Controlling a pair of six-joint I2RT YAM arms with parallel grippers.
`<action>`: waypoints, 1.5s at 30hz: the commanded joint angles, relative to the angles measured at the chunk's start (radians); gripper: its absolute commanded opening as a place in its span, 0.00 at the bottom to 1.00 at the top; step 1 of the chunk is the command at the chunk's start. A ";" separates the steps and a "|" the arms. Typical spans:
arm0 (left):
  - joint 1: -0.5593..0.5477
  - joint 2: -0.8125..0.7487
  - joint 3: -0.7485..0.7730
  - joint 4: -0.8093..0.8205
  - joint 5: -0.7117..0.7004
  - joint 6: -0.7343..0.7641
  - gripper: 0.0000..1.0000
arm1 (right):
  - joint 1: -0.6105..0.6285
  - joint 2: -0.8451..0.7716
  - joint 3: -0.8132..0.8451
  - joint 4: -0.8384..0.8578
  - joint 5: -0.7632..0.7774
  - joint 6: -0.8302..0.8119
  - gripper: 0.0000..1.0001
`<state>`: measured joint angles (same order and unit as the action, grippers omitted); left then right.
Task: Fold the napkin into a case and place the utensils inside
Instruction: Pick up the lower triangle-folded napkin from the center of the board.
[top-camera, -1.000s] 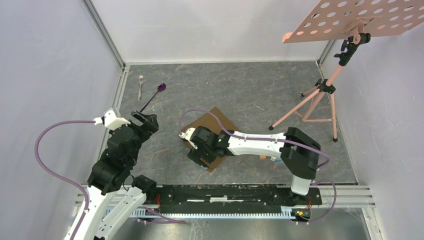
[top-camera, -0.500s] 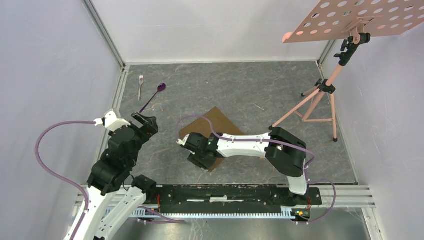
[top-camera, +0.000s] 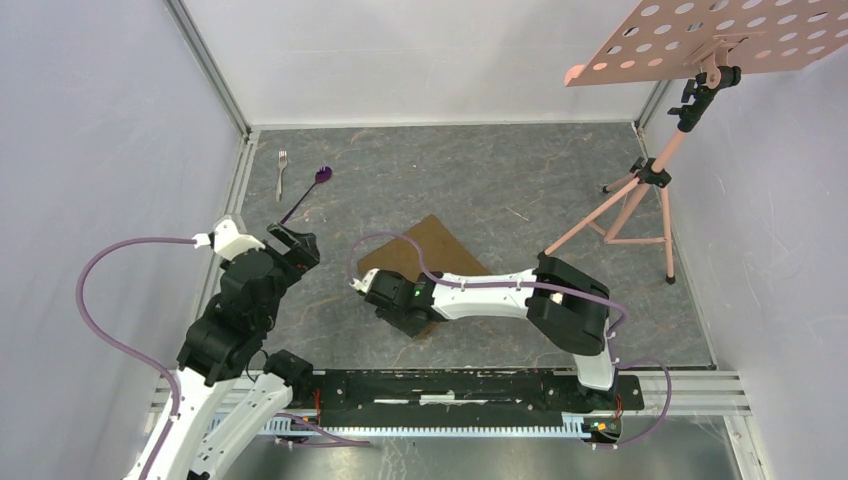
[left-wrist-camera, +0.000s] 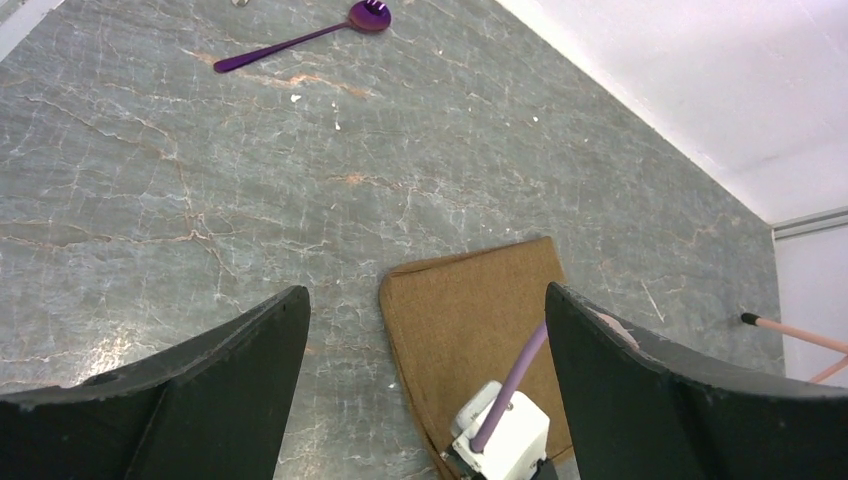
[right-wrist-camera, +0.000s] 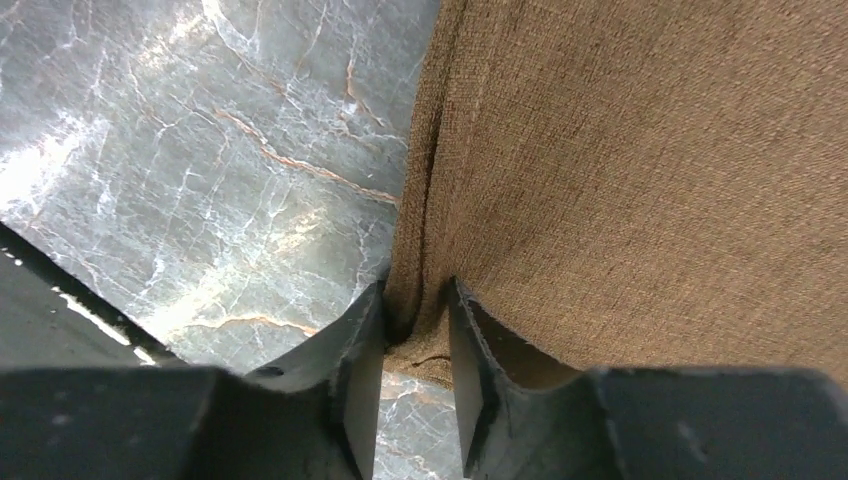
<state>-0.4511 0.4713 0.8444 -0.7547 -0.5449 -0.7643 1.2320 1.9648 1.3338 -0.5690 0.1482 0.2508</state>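
Observation:
The brown napkin (top-camera: 428, 248) lies flat in the middle of the table, one corner pointing away from me. My right gripper (top-camera: 405, 318) is down at its near-left edge, and in the right wrist view the two fingers (right-wrist-camera: 365, 350) pinch a bunched fold of the napkin (right-wrist-camera: 640, 150) between them. My left gripper (top-camera: 296, 246) hovers wide open to the left of the cloth, holding nothing; its view shows the napkin (left-wrist-camera: 470, 310) and the right wrist (left-wrist-camera: 500, 435) between its fingers. The silver fork (top-camera: 282, 160) and the purple spoon (top-camera: 312, 186) (left-wrist-camera: 300, 38) lie at the far left.
A pink tripod stand (top-camera: 640, 190) carries a perforated board (top-camera: 720, 40) at the far right. Small blocks (top-camera: 545, 318) sit hidden under the right arm. White walls close in the table, and a black rail (top-camera: 470, 390) runs along the near edge.
My right gripper slid towards the napkin's near-left edge and its jaws closed in from wide apart onto the cloth. The left arm barely moved.

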 joint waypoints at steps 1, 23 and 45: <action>0.003 0.045 0.022 0.002 0.010 0.023 0.94 | 0.006 0.007 -0.087 0.061 0.142 0.011 0.28; 0.014 0.450 -0.189 0.105 0.409 -0.455 1.00 | -0.211 -0.332 -0.494 0.624 -0.427 0.191 0.00; 0.166 0.727 -0.488 0.751 0.754 -0.607 0.83 | -0.337 -0.412 -0.657 0.839 -0.616 0.313 0.00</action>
<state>-0.2989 1.1835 0.4080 -0.1261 0.1917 -1.3350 0.9043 1.5963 0.6880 0.1940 -0.4309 0.5442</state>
